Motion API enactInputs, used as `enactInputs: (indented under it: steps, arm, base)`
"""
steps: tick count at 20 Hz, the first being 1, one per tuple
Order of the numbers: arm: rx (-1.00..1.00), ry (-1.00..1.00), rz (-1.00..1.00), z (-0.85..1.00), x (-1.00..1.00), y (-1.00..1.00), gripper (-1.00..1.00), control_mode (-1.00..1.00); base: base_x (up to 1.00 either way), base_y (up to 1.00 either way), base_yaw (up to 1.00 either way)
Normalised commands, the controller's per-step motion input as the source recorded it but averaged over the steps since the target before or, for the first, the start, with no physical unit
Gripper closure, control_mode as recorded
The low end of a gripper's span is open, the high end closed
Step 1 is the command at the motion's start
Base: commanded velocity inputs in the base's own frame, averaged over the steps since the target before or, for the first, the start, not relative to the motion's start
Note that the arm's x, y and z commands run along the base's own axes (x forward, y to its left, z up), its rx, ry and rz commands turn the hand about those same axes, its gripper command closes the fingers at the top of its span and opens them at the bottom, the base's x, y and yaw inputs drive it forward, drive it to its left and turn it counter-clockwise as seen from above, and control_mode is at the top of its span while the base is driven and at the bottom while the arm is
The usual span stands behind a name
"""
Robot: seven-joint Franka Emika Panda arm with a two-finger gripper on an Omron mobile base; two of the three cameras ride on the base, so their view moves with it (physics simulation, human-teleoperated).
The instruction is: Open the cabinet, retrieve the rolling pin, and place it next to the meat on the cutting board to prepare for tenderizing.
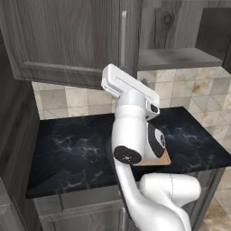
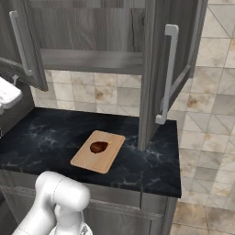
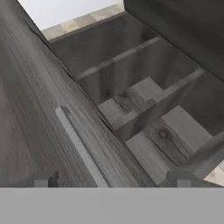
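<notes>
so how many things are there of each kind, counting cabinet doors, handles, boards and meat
dark grey wood-grain cabinet doors: 2, left and right, both swung open
long silver bar handles: 2, left and right
light tan wooden cutting board: 1
dark reddish-brown lump of meat: 1, on the board
total: 6

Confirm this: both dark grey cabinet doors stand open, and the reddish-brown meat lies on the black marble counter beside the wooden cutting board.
Not quite. The glossy reddish-brown meat lies on the light tan wooden cutting board, not beside it on the black marble counter; the right base view shows it. Both doors of the dark grey wood-grain cabinet do stand open.
</notes>
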Motion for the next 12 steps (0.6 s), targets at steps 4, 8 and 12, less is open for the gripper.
enactInputs:
  steps: [4, 8, 12]
  arm:
    - [0.3, -0.04, 0.07, 0.05, -0.14, -0.52, -1.0, -1.0]
    - [0.28, -0.07, 0.11, 0.0, -0.12, -0.53, -1.0, -1.0]
    - [0.25, -0.09, 0.14, 0.0, -0.02, -0.57, -1.0, -1.0]
  base:
    - [0.0, 0.0, 0.0]
    - [0.0, 0.0, 0.0]
    - [0.0, 0.0, 0.0]
